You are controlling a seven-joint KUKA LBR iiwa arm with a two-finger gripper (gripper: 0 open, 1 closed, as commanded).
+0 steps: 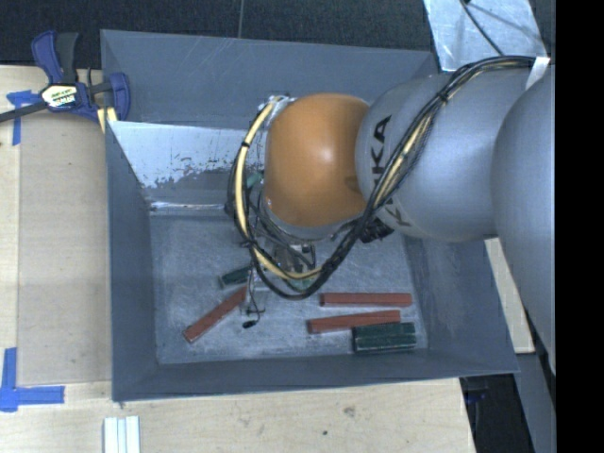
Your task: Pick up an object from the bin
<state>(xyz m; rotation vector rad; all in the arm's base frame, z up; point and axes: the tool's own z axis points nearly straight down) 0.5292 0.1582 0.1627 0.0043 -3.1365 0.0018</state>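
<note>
The grey metal bin (132, 253) has a worn floor with few things on it. Toward the left of the floor lies a flat reddish-brown stick (213, 318). It is slanted, with its lower end pointing to the front left corner and its upper end rising toward the middle. Just above that upper end sits a small dark green piece (233, 276). It is close to the stick, but whether the 2 touch cannot be told.

The gripper (251, 306) hangs right at the upper end of the slanted stick. Its dark tip is low over the floor, just beside the stick's end and just right of the small dark green piece. Whether the gripper is wide or narrow cannot be told, since cables (242, 173) and the wrist hide most of it.

Above it, the round orange cover (311, 159) on the wrist bulks over the middle of the bin, and the yellow and black cables loop down its left side and under it.

Right of the gripper, well apart from it, 2 more reddish-brown sticks lie nearly level, 1 behind the other: the upper stick (366, 299) and the lower stick (330, 326). A dark green block (384, 338) lies along the front of the lower stick's right half, near the front right corner. The silver arm (453, 159) reaches in over the right rim.
</note>
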